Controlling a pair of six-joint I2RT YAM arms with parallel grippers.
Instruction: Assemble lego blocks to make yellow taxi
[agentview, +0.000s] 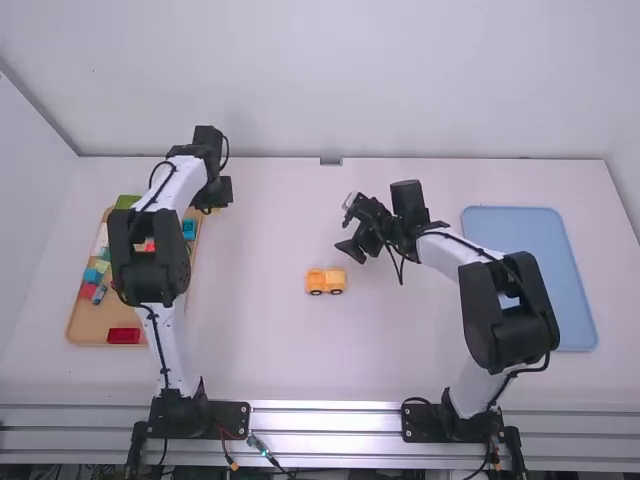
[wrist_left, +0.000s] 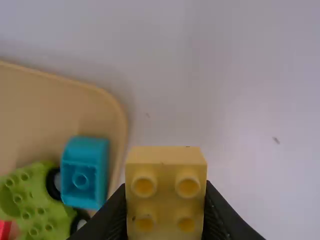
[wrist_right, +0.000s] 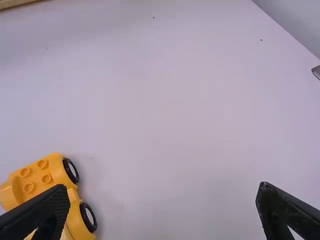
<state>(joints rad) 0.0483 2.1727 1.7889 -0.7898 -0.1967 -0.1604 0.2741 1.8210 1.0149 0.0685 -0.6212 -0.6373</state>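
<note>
Yellow four-stud plastic block (wrist_left: 166, 192): nearest item, clamped in L gripper (wrist_left: 165, 207) near rim of shallow tan tray (agentview: 90, 327). Risk: tilt/slip if pinch is off-centre.

Yellow-orange wheeled plastic car base (agentview: 325, 281): mid-table, upright. Risk: prob. rolls if nudged; studs won't seat if block comes down skewed.

R gripper (wrist_right: 162, 192): fingers wide apart, nothing btwn. Risk: low sweep knocks base, one finger being near.

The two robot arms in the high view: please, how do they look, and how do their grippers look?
Both the left arm and the right arm have white links, bulky black joints and thin black cables along them. The left gripper and the right gripper are black, each with two fingers that narrow toward the tips.
</note>
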